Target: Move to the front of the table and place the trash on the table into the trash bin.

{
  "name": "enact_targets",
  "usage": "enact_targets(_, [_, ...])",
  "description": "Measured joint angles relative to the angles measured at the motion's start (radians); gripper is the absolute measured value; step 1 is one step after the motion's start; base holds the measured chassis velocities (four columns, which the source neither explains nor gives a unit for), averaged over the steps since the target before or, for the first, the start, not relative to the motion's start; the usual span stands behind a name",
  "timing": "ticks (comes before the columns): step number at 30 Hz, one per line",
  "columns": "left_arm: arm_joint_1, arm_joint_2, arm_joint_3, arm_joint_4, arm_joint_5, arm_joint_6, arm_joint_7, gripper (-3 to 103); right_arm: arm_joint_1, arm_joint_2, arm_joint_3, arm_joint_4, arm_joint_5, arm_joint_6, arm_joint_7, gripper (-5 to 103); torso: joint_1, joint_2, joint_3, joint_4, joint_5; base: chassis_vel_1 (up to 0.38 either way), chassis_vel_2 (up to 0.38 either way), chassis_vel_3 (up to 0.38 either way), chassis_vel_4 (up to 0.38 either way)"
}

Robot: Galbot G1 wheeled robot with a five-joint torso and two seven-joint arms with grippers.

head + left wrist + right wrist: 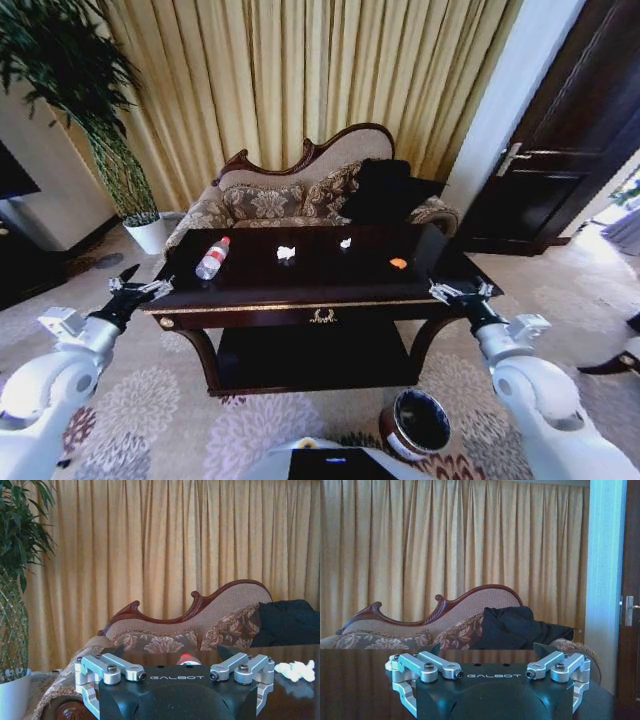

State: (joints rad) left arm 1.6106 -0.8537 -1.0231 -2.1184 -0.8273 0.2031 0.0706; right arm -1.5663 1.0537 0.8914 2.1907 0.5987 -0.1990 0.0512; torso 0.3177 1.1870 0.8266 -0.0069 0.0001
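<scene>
Broadly, we faced the dark glossy desk (300, 285) head-on, its gold emblem at the middle of our view, with the trash bin (417, 424) down on the carpet near the desk's right front leg, far lower than the top. Our left claw (140, 287) hung at the desk's left front corner and our right claw (458, 292) at the right front corner, both spread wide and holding nothing. The bottle (212, 258) lay on its side on the left part of the top, ahead of the left claw and a little inward, its long axis running slantwise with the red cap at the far end. We judged the left arm clearly nearer to it. Toward the middle sat two white paper scraps (286, 253), and a small orange scrap (398, 263) lay nearer the right claw.
</scene>
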Motion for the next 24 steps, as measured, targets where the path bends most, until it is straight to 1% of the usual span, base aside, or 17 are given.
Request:
enact_targets(4, [-0.001, 0.001, -0.003, -0.010, -0.005, 0.000, -0.009, 100, 0.003, -0.005, -0.003, 0.000, -0.001, 0.006, 0.000, 100, 0.000, 0.000, 0.000, -0.0001, 0.0003, -0.119, 0.104, 0.095, -0.099])
enact_targets(7, [-0.014, 0.002, -0.004, -0.033, -0.013, 0.007, -0.058, 100, 0.018, -0.016, -0.014, -0.020, -0.026, 0.030, 0.029, 100, 0.000, 0.000, 0.000, 0.0000, 0.0003, -0.068, 0.049, 0.063, -0.059])
enact_targets(8, [-0.014, 0.002, -0.004, -0.033, -0.013, 0.007, -0.058, 100, 0.018, -0.016, -0.014, -0.020, -0.026, 0.030, 0.029, 100, 0.000, 0.000, 0.000, 0.0000, 0.0003, -0.058, 0.020, 0.038, -0.044])
enact_targets(10, [-0.017, 0.003, -0.002, -0.058, -0.020, 0.020, -0.090, 100, 0.038, -0.029, -0.016, -0.024, -0.028, 0.012, 0.057, 100, 0.000, 0.000, 0.000, -0.0001, 0.0002, 0.000, 0.000, 0.000, 0.000])
enact_targets(11, [-0.017, 0.003, -0.002, -0.058, -0.020, 0.020, -0.090, 100, 0.038, -0.029, -0.016, -0.024, -0.028, 0.012, 0.057, 100, 0.000, 0.000, 0.000, -0.0001, 0.0002, 0.000, 0.000, 0.000, 0.000])
enact_targets(13, [-0.021, 0.005, -0.001, -0.082, -0.025, 0.035, -0.114, 100, 0.079, -0.054, -0.027, -0.023, 0.001, -0.047, 0.103, 100, 0.000, 0.000, 0.000, 0.0001, 0.0002, 0.000, 0.000, 0.000, 0.000])
enact_targets(14, [-0.021, 0.005, -0.001, -0.082, -0.025, 0.035, -0.114, 100, 0.079, -0.054, -0.027, -0.023, 0.001, -0.047, 0.103, 100, 0.000, 0.000, 0.000, 0.0001, 0.0002, 0.000, 0.000, 0.000, 0.000])
enact_targets(16, [-0.019, 0.006, 0.002, -0.093, -0.026, 0.049, -0.128, 100, 0.121, -0.083, -0.044, -0.035, 0.021, -0.095, 0.120, 100, 0.000, 0.000, 0.000, 0.0002, 0.0003, 0.000, 0.000, 0.000, 0.000])
enact_targets(17, [-0.014, 0.006, 0.002, -0.095, -0.025, 0.053, -0.130, 100, 0.137, -0.100, -0.050, -0.044, 0.029, -0.122, 0.118, 100, 0.000, 0.000, 0.000, 0.0002, 0.0003, 0.000, 0.000, 0.000, 0.000])
enact_targets(18, [-0.014, 0.006, 0.002, -0.095, -0.025, 0.053, -0.130, 100, 0.137, -0.100, -0.050, -0.044, 0.029, -0.122, 0.118, 100, 0.000, 0.000, 0.000, 0.0002, 0.0003, 0.000, 0.000, 0.000, 0.000])
enact_targets(20, [0.003, -0.001, 0.002, -0.097, -0.014, 0.055, -0.130, 100, 0.154, -0.140, -0.073, -0.067, 0.038, -0.171, 0.106, 100, 0.000, 0.000, 0.000, 0.0001, 0.0002, 0.000, 0.000, 0.000, 0.000])
enact_targets(21, [0.003, -0.001, 0.002, -0.097, -0.014, 0.055, -0.130, 100, 0.154, -0.140, -0.073, -0.067, 0.038, -0.171, 0.106, 100, 0.000, 0.000, 0.000, 0.0001, 0.0002, 0.000, 0.000, 0.000, 0.000])
enact_targets(23, [0.016, -0.011, 0.009, -0.098, 0.006, 0.055, -0.130, 100, 0.165, -0.169, -0.099, -0.093, 0.033, -0.207, 0.093, 100, 0.000, 0.000, 0.000, 0.0001, 0.0003, 0.000, 0.000, 0.000, 0.000])
enact_targets(24, [0.016, -0.011, 0.009, -0.098, 0.006, 0.055, -0.130, 100, 0.165, -0.169, -0.099, -0.093, 0.033, -0.207, 0.093, 100, 0.000, 0.000, 0.000, 0.0001, 0.0003, 0.000, 0.000, 0.000, 0.000])
